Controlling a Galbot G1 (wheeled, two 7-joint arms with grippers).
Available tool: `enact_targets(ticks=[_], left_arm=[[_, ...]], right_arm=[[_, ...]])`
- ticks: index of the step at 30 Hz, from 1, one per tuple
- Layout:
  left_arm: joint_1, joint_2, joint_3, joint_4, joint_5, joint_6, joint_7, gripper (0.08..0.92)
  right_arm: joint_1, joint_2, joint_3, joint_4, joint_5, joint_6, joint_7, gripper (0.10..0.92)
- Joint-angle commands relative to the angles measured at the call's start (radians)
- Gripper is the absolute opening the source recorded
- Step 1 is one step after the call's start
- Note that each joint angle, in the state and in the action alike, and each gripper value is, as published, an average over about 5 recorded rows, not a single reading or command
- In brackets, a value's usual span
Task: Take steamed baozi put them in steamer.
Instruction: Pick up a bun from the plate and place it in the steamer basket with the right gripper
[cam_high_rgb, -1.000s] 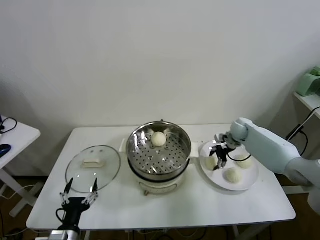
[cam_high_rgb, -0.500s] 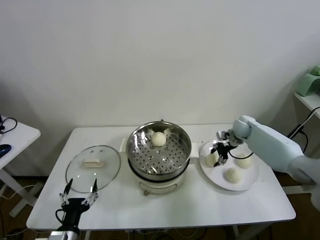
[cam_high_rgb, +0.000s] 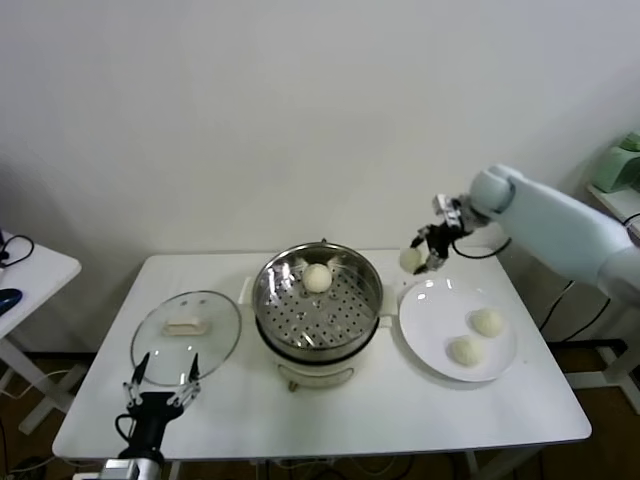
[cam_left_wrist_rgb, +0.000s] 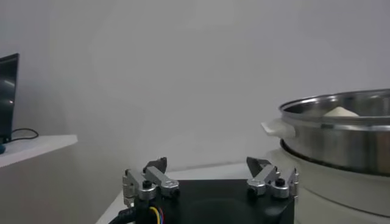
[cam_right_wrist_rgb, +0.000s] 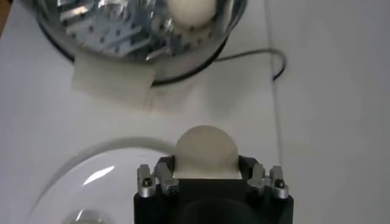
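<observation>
The right gripper (cam_high_rgb: 421, 254) is clenched on one steamed baozi (cam_high_rgb: 411, 260), which is seen held in the air between the two fingers (cam_right_wrist_rgb: 163, 178) in the right wrist view, its domed side bulging out beyond the fingertips. The bun is round, so no long axis can be made out; its smooth dome is turned away from the wrist. The right arm is raised and stretched from the robot's right toward the middle of the table, with its pale forearm sloping down to the wrist and the gripper pointed toward the steamer. Just below the gripper lies the far-left rim of the white plate (cam_high_rgb: 430, 340), and the held bun is apart from it. Two more baozi (cam_high_rgb: 487, 322) rest on the plate, below and to the right of the gripper, one (cam_high_rgb: 464, 350) nearer the front edge than the other. To the left of the gripper and lower stands the steamer (cam_high_rgb: 318, 300), upright on the white table (cam_high_rgb: 400, 410), with its perforated tray exposed. One baozi (cam_high_rgb: 317, 277) sits on that tray toward the back wall, dome up. Farther left of the steamer, well apart from the gripper, the glass lid (cam_high_rgb: 186, 335) lies flat on the table with its white handle up. The left gripper (cam_high_rgb: 158, 388) is parked at the front left edge of the table, near the lid, its fingers spread with nothing between them.
</observation>
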Motion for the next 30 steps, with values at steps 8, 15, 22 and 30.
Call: enact_targets(ticks=[8,15,22,30], left_arm=[[0.018,-0.009,0.020,-0.054,0.008,0.003,0.000,0.823],[0.045,-0.013,0.012,-0.090,0.016,0.002,-0.001,0.823],[0.067,-0.027,0.023,-0.120,0.031,0.005,-0.001,0.823],[0.091,-0.013,0.013,-0.116,0.013,-0.008,-0.003,0.823]], right_arm=[[0.284,0.199,-0.210,0.161,0.461,-0.138,0.045,0.679],[0.165,0.334,-0.196,0.154,0.451,-0.154,0.077,0.679],[0.084,0.421,-0.214,0.091,0.426,-0.152,0.080,0.679],[0.060,0.455,-0.255,0.045,0.411,-0.147,0.075,0.679]])
